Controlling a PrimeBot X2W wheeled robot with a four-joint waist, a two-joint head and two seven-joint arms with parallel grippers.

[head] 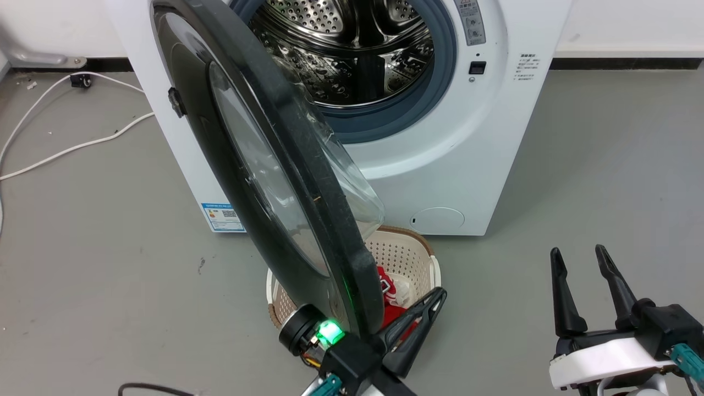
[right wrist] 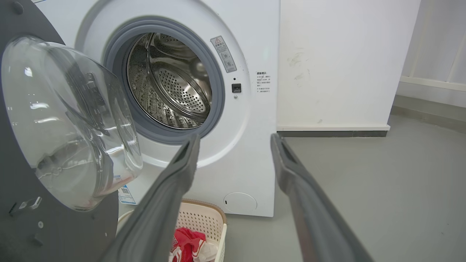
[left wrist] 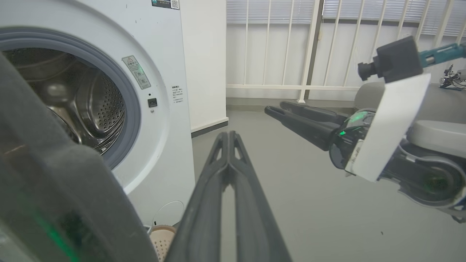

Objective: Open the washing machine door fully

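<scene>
The washing machine door [head: 264, 165] is a black disc with a bulging glass bowl. It stands swung out from the white machine [head: 467, 165], edge-on toward me, hinged on the machine's left. My left gripper [head: 437, 297] is shut with nothing between its fingers, and lies low just right of the door's outer rim, on its inner side. In the left wrist view the shut left gripper [left wrist: 227, 135] points past the door rim [left wrist: 54, 174]. My right gripper [head: 580, 256] is open, well right of the door. In the right wrist view the right gripper [right wrist: 235, 140] faces the drum, with the door [right wrist: 69, 120] at left.
A cream laundry basket [head: 407, 256] holding a red cloth [head: 385, 289] sits on the floor under the open door. White cables [head: 71, 146] trail at far left. Bare grey floor lies to the machine's right. The right gripper [left wrist: 276, 109] also shows in the left wrist view.
</scene>
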